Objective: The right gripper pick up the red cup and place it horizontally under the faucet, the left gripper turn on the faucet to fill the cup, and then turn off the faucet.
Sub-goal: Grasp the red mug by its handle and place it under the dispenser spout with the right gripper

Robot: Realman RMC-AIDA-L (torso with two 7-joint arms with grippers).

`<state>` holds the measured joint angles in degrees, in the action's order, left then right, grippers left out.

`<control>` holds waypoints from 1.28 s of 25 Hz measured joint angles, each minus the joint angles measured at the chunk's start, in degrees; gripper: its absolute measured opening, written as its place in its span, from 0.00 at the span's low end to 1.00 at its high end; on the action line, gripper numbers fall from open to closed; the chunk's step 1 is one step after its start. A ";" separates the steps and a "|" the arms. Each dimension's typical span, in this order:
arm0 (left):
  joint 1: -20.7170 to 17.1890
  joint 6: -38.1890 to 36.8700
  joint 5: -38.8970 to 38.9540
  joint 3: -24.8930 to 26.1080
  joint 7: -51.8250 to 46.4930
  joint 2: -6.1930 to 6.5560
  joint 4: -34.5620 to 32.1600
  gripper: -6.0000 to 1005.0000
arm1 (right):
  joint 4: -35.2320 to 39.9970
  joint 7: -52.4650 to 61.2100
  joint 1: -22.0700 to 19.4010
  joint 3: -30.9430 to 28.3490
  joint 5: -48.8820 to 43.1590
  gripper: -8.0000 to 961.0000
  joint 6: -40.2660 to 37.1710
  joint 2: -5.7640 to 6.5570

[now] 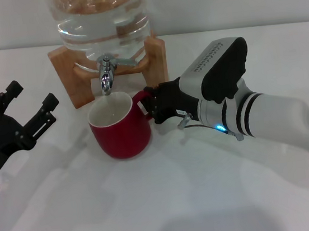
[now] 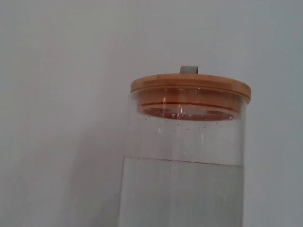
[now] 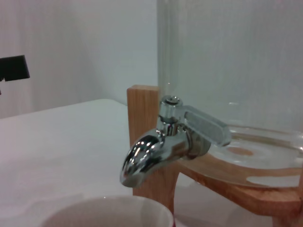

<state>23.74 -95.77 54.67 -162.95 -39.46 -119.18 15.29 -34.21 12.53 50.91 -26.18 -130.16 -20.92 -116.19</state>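
Note:
The red cup [image 1: 120, 132] stands upright on the white table, its white inside right below the faucet [image 1: 106, 70]. My right gripper [image 1: 156, 105] reaches in from the right and is shut on the cup's handle. The faucet's lever points to the right, and I see no water running from the spout. In the right wrist view the chrome faucet [image 3: 158, 149] hangs close above the cup's rim [image 3: 109, 210]. My left gripper [image 1: 31, 97] hovers open at the left of the table, apart from the cup and well short of the faucet.
The clear water jug [image 1: 102, 17] sits on a wooden stand [image 1: 64, 73] at the back. In the left wrist view the jug's wooden lid [image 2: 189, 87] tops the partly filled jug. Bare table [image 1: 154, 205] lies in front.

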 joint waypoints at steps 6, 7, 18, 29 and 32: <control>0.05 0.12 0.00 0.00 0.00 0.00 0.00 0.88 | 0.04 -0.03 0.07 0.33 -0.11 0.15 -0.01 0.00; 0.07 0.15 0.00 0.00 0.00 0.00 0.00 0.88 | 0.04 -0.03 0.06 0.34 -0.11 0.15 -0.01 0.00; 0.17 0.15 0.00 0.00 0.00 0.00 0.00 0.88 | -0.02 -0.05 0.74 0.82 -0.10 0.15 0.40 0.00; 0.09 0.15 0.00 0.00 0.00 0.00 -0.07 0.88 | -0.24 0.09 0.86 1.30 -0.19 0.17 0.53 0.00; 0.00 0.15 0.00 0.00 0.00 0.00 -0.08 0.88 | -0.25 0.13 0.86 1.22 -0.10 0.18 0.54 0.00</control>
<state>23.75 -95.62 54.67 -162.95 -39.46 -119.18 15.21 -34.46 12.66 51.77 -24.96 -130.25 -20.38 -116.19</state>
